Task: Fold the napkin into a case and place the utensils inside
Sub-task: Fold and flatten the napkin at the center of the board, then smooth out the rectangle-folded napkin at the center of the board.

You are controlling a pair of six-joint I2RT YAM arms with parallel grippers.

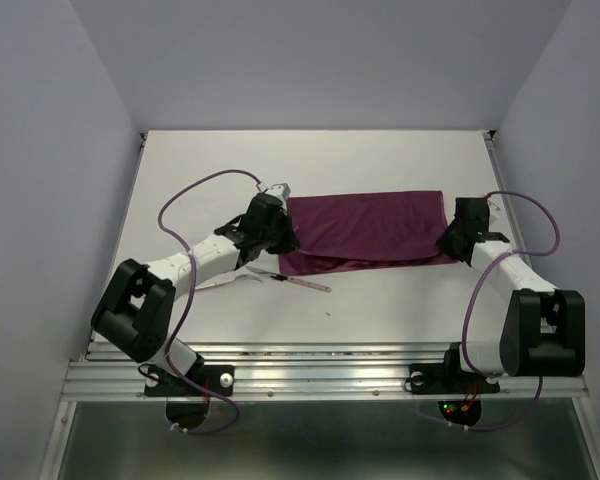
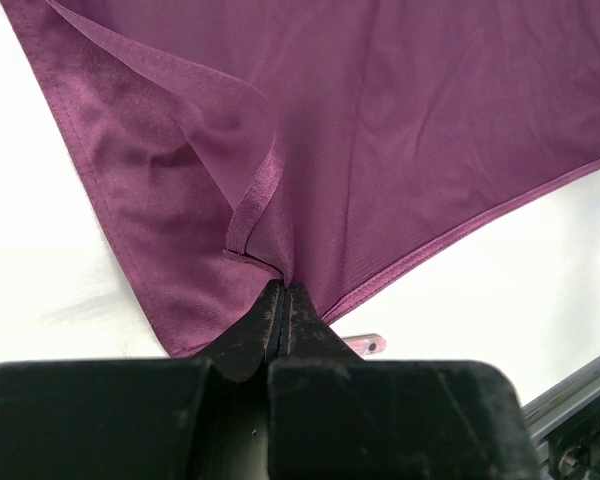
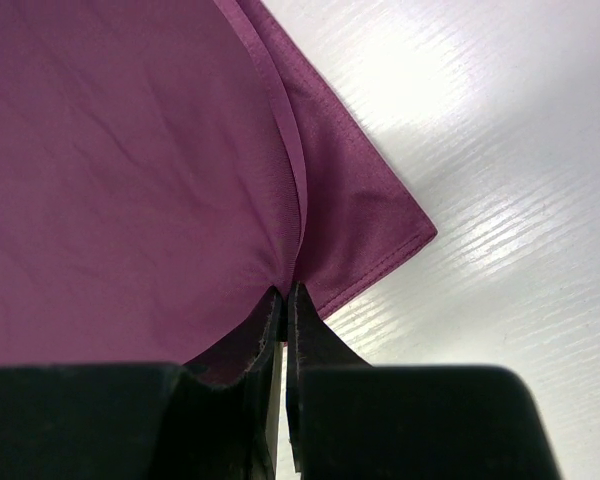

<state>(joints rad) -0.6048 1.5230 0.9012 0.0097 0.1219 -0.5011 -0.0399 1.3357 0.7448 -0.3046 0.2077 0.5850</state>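
A: When viewed from above, where is the napkin (image 1: 370, 225) found?
B: It is spread on the table (image 1: 380, 160), partly doubled over. It is pinched at one end by the left gripper (image 1: 283, 240) and at the other by the right gripper (image 1: 454, 240). The utensils (image 1: 290, 281) are laid just nearer.
A: And from the left wrist?
B: Fingers (image 2: 242, 345) are seen clamped on a gathered hem (a pinkish utensil end shows beside them).
A: From the right wrist?
B: Cloth near a corner is nipped between closed fingers (image 3: 315, 345).

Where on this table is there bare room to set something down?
Bare table behind the napkin, and in front of it between the utensils and the right arm. Crowded at the napkin's near-left corner: left gripper, utensils.
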